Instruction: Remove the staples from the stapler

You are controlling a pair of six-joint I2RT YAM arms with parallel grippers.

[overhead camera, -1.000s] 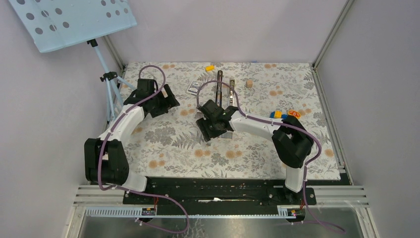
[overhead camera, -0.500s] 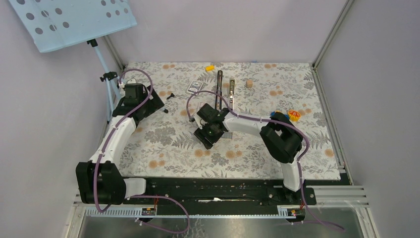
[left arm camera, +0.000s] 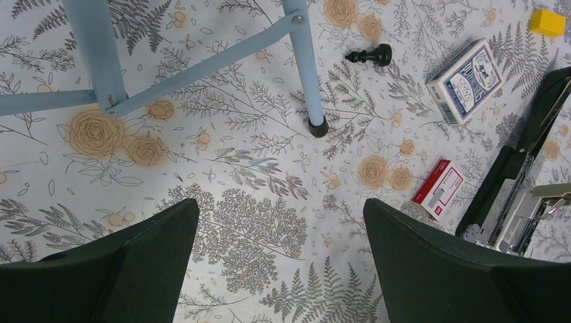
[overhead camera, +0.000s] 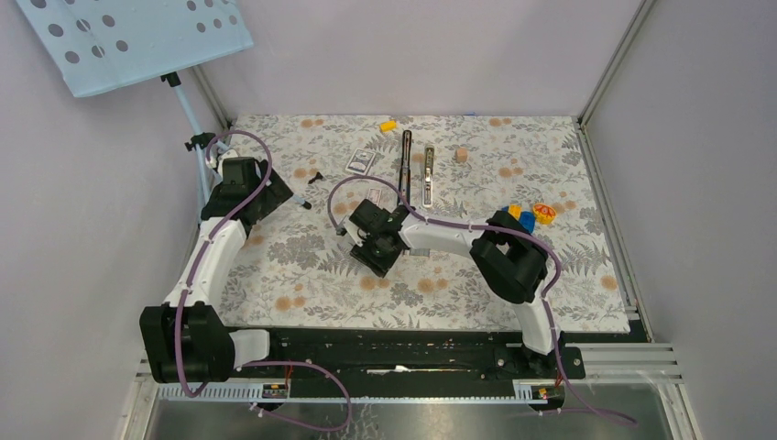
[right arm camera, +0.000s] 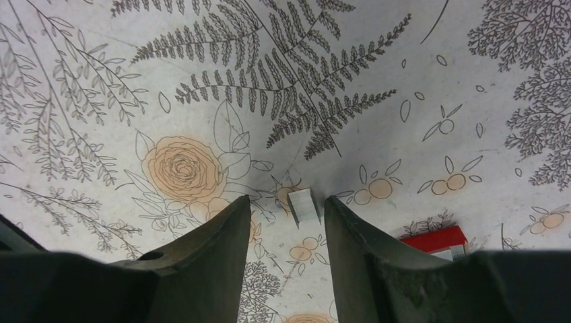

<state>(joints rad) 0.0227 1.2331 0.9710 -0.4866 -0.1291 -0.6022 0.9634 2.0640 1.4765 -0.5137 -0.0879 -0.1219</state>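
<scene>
The right gripper points straight down at the table, low over the flowered cloth. Its white forearm reaches in from the right, bent sharply at a black elbow. Its 2 dark, smooth, blunt-tipped fingers stand part open. The staples, a short silvery-grey strip, lie flat on the cloth in the gap between them. The strip sits closer to one finger than the other, with bare cloth showing beside it, so the fingers are not clamped on it. Whether the nearer tip touches it cannot be told. Just beyond that finger lies a small red box.

Farther back from this gripper, the stapler lies opened out on the cloth. It is long and slim, with its black arm and its silvery metal channel side by side, pointing toward the back wall.

The left gripper is held well off to the left, above the cloth near the table's left edge, at the end of a long white forearm. Its 2 broad black fingers are spread wide apart and hold nothing.

From its wrist view, the pale blue tube legs of a stand cross the cloth, 1 ending in a black foot. Beyond them are a black chess pawn lying on its side, a blue printed card box, and a yellow block. The red and white box lies just beside the stapler's black arm.
</scene>
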